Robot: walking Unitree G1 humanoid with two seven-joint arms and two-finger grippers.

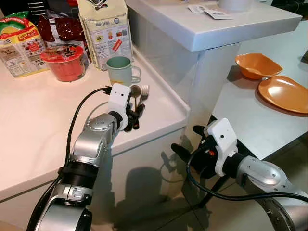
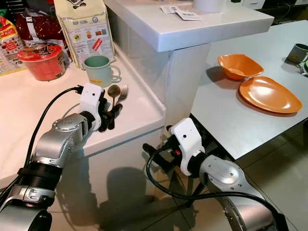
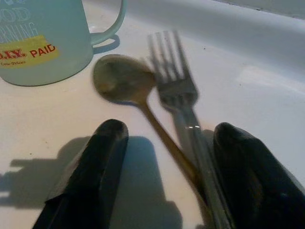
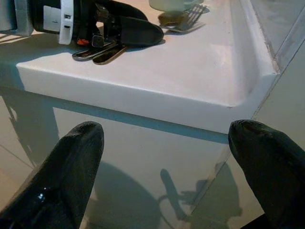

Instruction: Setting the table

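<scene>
Left wrist view: mug (image 3: 43, 38) label reads "PAID" beside spoon (image 3: 125, 85).

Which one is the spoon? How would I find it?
Look at the white counter, near its corner in front of the green mug. The left gripper sits over two utensils; the spoon is the brownish one with a round bowl, beside the silver pronged fork.

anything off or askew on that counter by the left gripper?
Nothing spilled or damaged. The spoon and fork lie crossed at the handles between the open left gripper fingers, beside the upright green mug. Right gripper hangs open below the counter edge.
</scene>
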